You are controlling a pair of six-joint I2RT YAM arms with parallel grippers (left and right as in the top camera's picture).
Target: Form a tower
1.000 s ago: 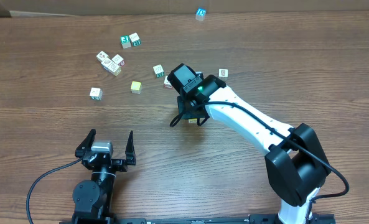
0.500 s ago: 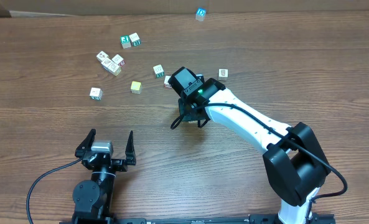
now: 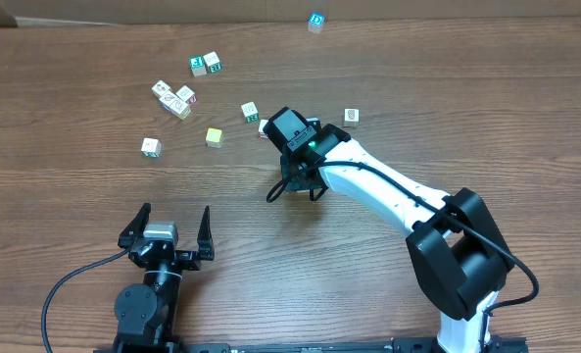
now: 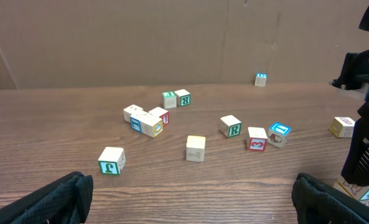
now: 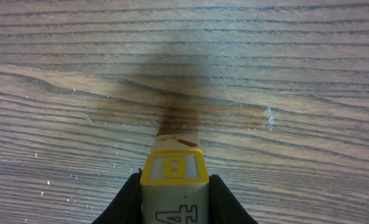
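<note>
My right gripper (image 3: pixel 295 188) (image 5: pixel 173 208) is shut on a pale wooden cube (image 5: pixel 173 186) with a yellow-framed "8" face and an outlined "4" on its side. It hangs over the middle of the table. Just beyond the held cube, the top of a lower cube (image 5: pixel 177 140) with a brown mark peeks out. This is the tower, mostly hidden under the gripper. In the left wrist view, part of a cube (image 4: pixel 357 190) shows below the right arm at the frame's lower right. My left gripper (image 3: pixel 168 228) (image 4: pixel 187 199) rests open near the front edge, holding nothing.
Loose picture cubes lie scattered across the back of the table: a green-lettered pair (image 3: pixel 206 64), a cluster (image 3: pixel 175 97), a yellow cube (image 3: pixel 214 136), a single cube (image 3: pixel 151 147), one (image 3: pixel 351 116) behind the right arm, and a blue one (image 3: pixel 314 20) far back.
The right arm has barely moved, with the cube still gripped. The left arm has not moved.
</note>
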